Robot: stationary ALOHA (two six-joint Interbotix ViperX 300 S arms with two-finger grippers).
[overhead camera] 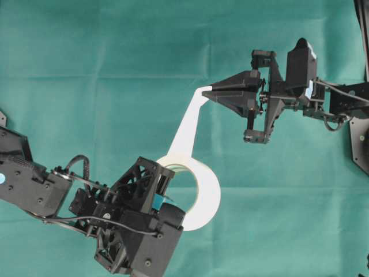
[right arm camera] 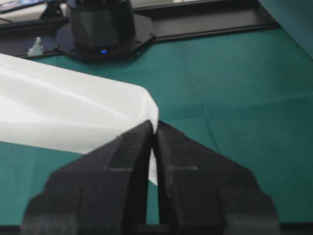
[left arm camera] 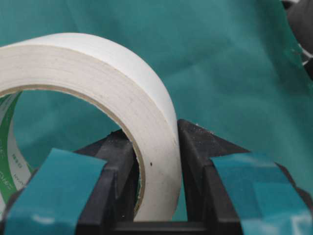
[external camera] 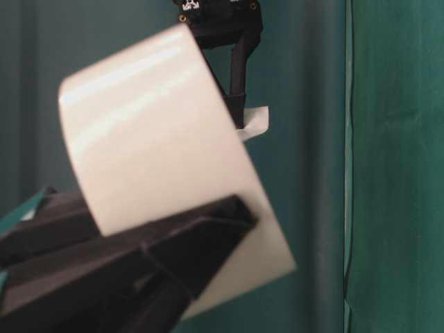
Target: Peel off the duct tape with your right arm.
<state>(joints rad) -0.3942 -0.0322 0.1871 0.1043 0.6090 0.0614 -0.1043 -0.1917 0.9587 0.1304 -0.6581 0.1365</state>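
Our right pincer (overhead camera: 209, 92) pinches the thin, limp strip end; our left pincer (left arm camera: 156, 161) clamps the light, stiff roll (overhead camera: 204, 190) by its wall, resisting the sticky pull.

Taut strip (overhead camera: 187, 130) between both hands

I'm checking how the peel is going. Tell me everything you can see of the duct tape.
The duct tape is a wide white roll with a pale inner core printed in green. The left gripper clamps its wall between teal-padded fingers, holding it above the green cloth. A loose strip runs from the roll to the right gripper, whose plain black fingers are shut on its end.
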